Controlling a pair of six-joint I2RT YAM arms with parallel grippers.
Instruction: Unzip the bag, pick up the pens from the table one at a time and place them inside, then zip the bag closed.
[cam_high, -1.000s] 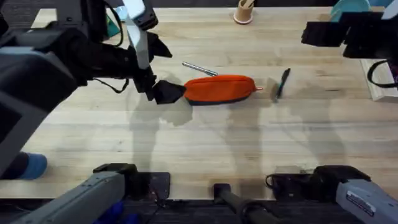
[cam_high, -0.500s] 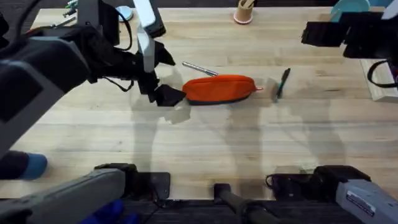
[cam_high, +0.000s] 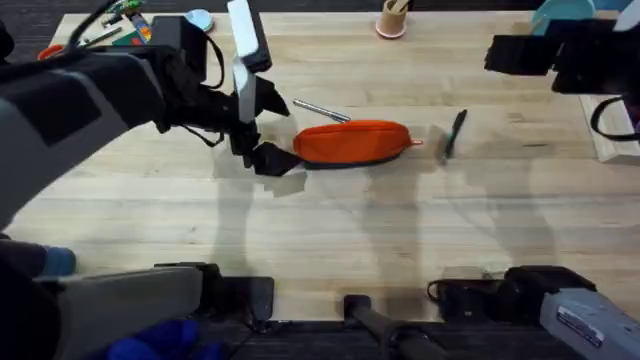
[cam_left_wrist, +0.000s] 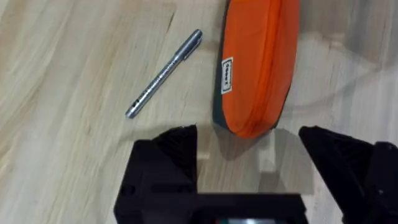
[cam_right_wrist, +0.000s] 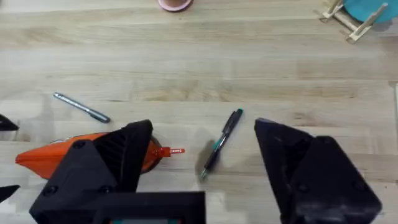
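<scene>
Your left gripper (cam_high: 272, 158) sits low at the bag's left end in the overhead view, its fingers apart and holding nothing, while your right gripper (cam_high: 520, 52) hangs up at about two o'clock, well apart from everything, fingers spread. From above, the bag (cam_high: 353, 142) lies lengthwise near the middle of the surface (cam_high: 330, 230), zipped shut, with the silver pen (cam_high: 320, 110) just beyond it at roughly eleven o'clock and the dark pen (cam_high: 454, 133) off its right end at three o'clock, near the zipper pull (cam_high: 416, 143). In the left wrist view your left gripper (cam_left_wrist: 249, 134) is open around the rounded end of the bag (cam_left_wrist: 258, 68), one finger (cam_left_wrist: 171, 152) to each side and neither touching the fabric; the silver pen (cam_left_wrist: 163, 73) lies beside the bag, apart from it, and a small label shows on the bag's side. In the right wrist view your right gripper (cam_right_wrist: 202, 140) is open and high above the surface, with the dark pen (cam_right_wrist: 221, 143) seen between its fingers, the bag (cam_right_wrist: 74, 155) partly hidden behind one finger, and the silver pen (cam_right_wrist: 81, 106) farther off.
</scene>
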